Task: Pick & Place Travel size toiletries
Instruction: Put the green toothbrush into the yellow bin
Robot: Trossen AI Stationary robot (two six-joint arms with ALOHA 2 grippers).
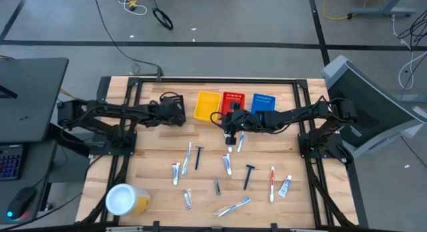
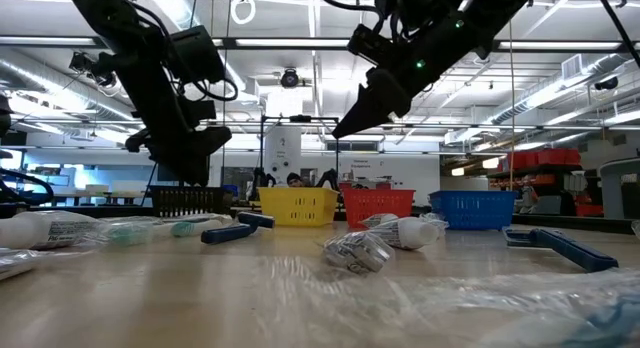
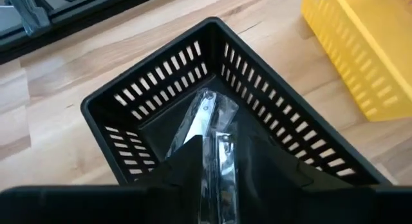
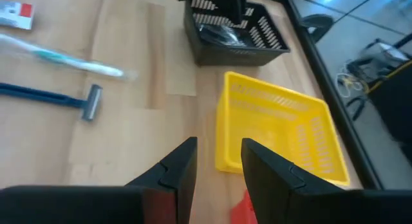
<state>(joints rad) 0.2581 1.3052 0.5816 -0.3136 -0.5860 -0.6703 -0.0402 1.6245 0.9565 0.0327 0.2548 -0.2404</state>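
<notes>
A silvery packet [image 3: 215, 156] lies released in the black basket [image 3: 129, 108] below the opening left hand.

A: Left wrist view. What is under the camera?

B: A black slotted plastic basket [image 3: 212, 102], seen corner-on, standing on the light wooden plank table [image 3: 84, 76].

A: And the left gripper [image 3: 217, 163]?

B: Its two dark fingers [image 3: 183, 163] sit over the basket's opening, parted above a slim silvery foil packet [image 3: 205, 121]. The packet lies in the basket, seen between the fingers; its far end reaches the basket floor region.

A: Anything beside it?

B: A yellow slotted plastic basket [image 3: 360, 50], near the black one but apart from it, partly cut off by the frame edge.
</notes>
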